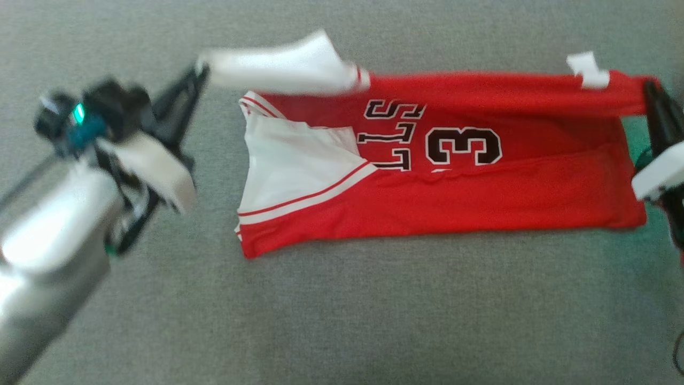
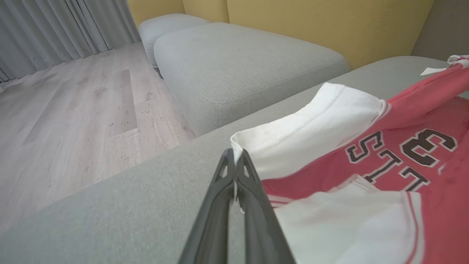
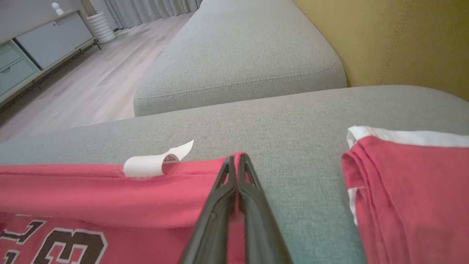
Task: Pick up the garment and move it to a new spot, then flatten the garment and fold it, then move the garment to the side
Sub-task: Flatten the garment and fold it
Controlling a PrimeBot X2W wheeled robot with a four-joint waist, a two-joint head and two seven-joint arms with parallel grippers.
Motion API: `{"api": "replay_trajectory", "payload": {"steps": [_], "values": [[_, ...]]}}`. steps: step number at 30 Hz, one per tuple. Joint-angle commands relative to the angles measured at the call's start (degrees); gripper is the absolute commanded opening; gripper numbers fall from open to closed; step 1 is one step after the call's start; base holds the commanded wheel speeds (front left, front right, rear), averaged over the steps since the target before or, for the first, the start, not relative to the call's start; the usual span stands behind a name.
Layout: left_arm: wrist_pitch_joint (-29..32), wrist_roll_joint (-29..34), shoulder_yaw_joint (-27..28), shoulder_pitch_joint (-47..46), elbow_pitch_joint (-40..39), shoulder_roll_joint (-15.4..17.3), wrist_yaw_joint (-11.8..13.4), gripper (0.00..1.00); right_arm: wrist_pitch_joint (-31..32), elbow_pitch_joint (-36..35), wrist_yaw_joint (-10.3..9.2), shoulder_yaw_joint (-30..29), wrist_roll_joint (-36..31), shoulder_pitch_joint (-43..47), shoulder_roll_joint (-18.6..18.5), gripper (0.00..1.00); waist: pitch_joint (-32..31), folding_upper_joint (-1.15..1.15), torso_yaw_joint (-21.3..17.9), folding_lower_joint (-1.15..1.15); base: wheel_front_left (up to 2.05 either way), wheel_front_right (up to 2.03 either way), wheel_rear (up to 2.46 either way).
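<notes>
The garment (image 1: pixel 454 198), a red jersey with white trim, black lettering and a large 3, lies spread across the middle of the head view on a grey sofa cushion (image 1: pixel 342 321), its long side running left to right. Its far edge runs raised along the top of the frame between the two grippers. At the upper left, the left gripper (image 1: pixel 200 69) has its jaws clenched on a white corner of the jersey; the left wrist view shows the cloth pinched right at the tips. At the upper right, the right gripper (image 1: pixel 649 88) has its jaws clenched on the red edge, near a white label (image 1: pixel 588 69) that curls up from the fabric. In the right wrist view a second red cloth (image 3: pixel 403 190) with white trim lies on the cushion at the right of the frame, apart from the jersey. Past the cushion are a neighbouring grey cushion (image 2: pixel 242 69), a yellow backrest (image 2: pixel 329 22), a pale wood floor (image 2: pixel 73 110) and grey curtains (image 2: pixel 55 29).
</notes>
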Motion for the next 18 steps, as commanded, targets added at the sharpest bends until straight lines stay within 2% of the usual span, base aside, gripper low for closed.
{"api": "replay_trajectory", "payload": {"steps": [1, 5, 9, 13, 18], "values": [[-0.32, -0.56, 2.37, 0.45, -3.72, 3.75, 1.92, 0.00, -0.62, -2.20, -0.05, -0.03, 0.40, 1.64, -1.47, 0.00, -0.85, 0.00, 0.70, 0.01, 0.00, 0.00, 0.00], [-0.08, -1.42, 1.56, 6.43, -11.53, 5.28, 6.02, 0.00, -0.36, -3.19, -0.05, -1.02, 0.60, 4.51, -1.37, 0.00, -1.56, 0.00, 1.52, 0.01, 0.00, 0.00, 0.00], [-0.12, -3.51, 1.15, 11.73, -16.20, 5.75, 8.84, 0.00, -0.22, -3.90, -0.05, -2.62, 0.56, 7.16, -1.03, 0.00, -1.97, 0.00, 1.85, 0.01, 0.00, 0.00, 0.00], [-1.01, -4.44, 0.58, 15.44, -18.16, 5.84, 10.48, 0.00, -0.26, -4.39, -0.05, -4.11, 0.22, 9.83, -0.33, 0.00, -2.11, 0.00, 1.97, 0.01, 0.00, 0.00, 0.00], [-1.96, -4.80, 0.27, 17.48, -18.66, 5.71, 11.37, 0.00, 0.03, -4.13, -0.05, -5.01, 0.04, 11.48, 0.60, 0.00, -1.91, 0.00, 1.83, 0.01, 0.00, 0.00, 0.00]]}}
